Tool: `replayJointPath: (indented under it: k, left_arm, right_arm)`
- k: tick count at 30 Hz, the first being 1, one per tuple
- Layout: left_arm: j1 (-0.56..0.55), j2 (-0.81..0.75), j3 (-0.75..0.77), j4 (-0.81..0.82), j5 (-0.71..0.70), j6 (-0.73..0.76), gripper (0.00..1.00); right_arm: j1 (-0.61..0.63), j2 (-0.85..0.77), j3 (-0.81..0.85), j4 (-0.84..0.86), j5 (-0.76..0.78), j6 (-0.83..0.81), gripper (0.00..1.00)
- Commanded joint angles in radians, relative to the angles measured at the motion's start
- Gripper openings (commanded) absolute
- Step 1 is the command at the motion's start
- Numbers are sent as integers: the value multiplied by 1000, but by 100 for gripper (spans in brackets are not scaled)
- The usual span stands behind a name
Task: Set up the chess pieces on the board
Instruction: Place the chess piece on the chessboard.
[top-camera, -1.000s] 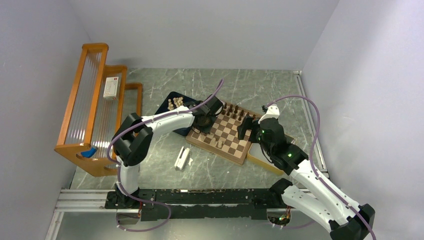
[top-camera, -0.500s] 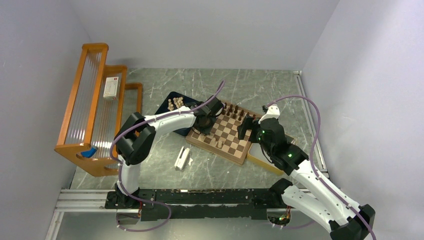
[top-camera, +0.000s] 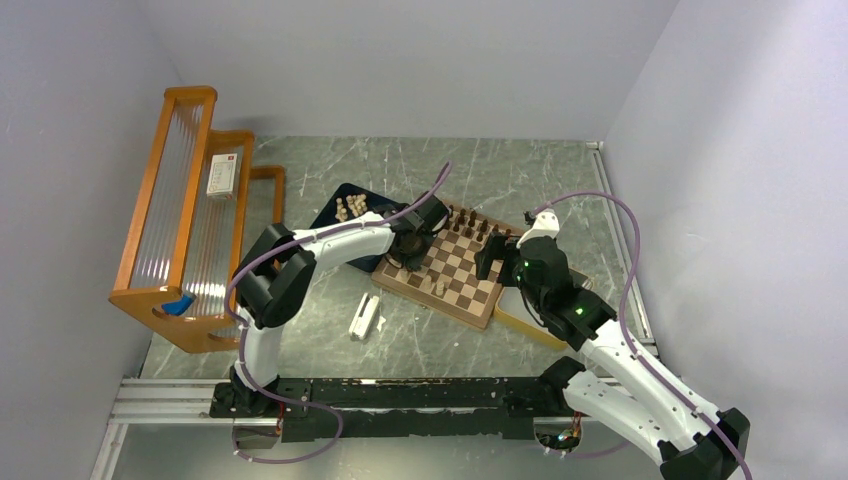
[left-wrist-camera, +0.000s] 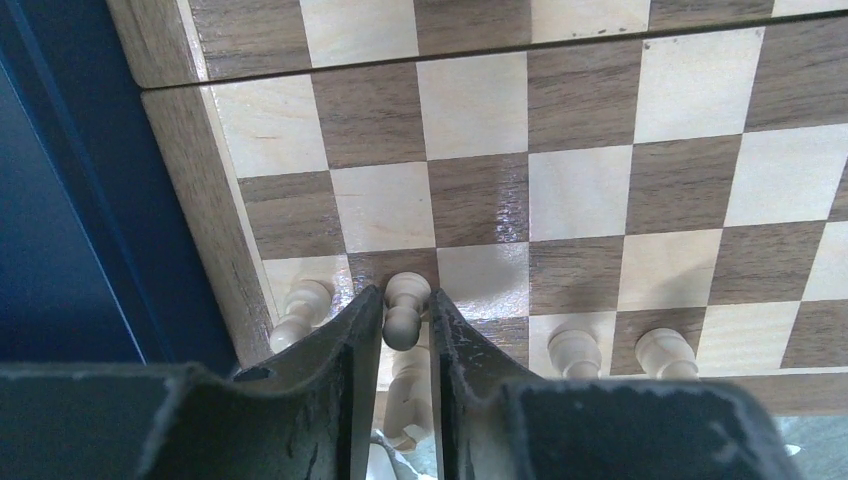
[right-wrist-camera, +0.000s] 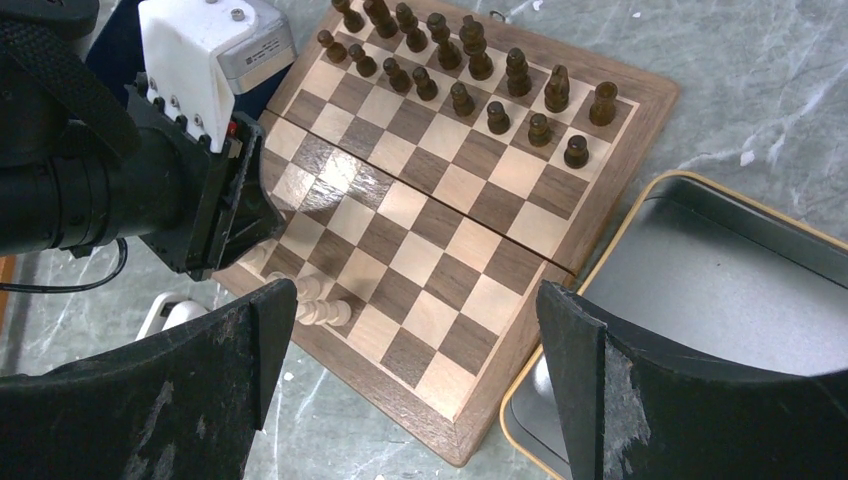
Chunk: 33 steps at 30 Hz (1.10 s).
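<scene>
The left claw (left-wrist-camera: 405, 296) is low over the board (right-wrist-camera: 440, 235), at the edge nearest the blue tray (top-camera: 326, 214). Its fingers (left-wrist-camera: 362, 335) flank a pale pawn (left-wrist-camera: 405, 312) with hardly any gap, and I cannot tell whether they press it or stand just clear. The pawn is upright on a dark square, one square in from the rim. Another pale piece (left-wrist-camera: 300, 312) stands just beside it on the rim side, and two more (left-wrist-camera: 575, 350) stand further along the row.

The blue tray lies right against that rim and holds a cluster of pale pieces (top-camera: 350, 207).

The right claw (right-wrist-camera: 412, 290) hangs wide open above the board's opposite side, gripping nothing. The dark pieces (right-wrist-camera: 470, 75) fill two rows along the far edge. The middle rows are bare squares.

A yellow-rimmed tray (right-wrist-camera: 700, 270) sits close against the board's right corner. On the worktop (top-camera: 520, 175) a white object (top-camera: 364, 316) lies near the board's front edge.
</scene>
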Motion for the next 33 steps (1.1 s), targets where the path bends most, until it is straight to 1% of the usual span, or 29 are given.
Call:
replayJointPath:
  k: [1,14,17,26,33]
  left_arm:
    - [-4,10,24,-9,-22,0,30]
    - [-5,9,72,-40,-44,16,37]
    - [-5,1,81,-41,-32,19,38]
    - [-2,-28,125,-58,-34,10,39]
    - [32,-61,192,-89,-46,17,37]
  right_arm:
    - [3,-11,-9,11,16,1,95]
    - [4,-17,-13,9,19,1,95]
    - [4,-15,-15,9,20,3,95]
    - [3,-15,-10,10,17,3,95]
    - [4,-19,-15,17,11,4,95]
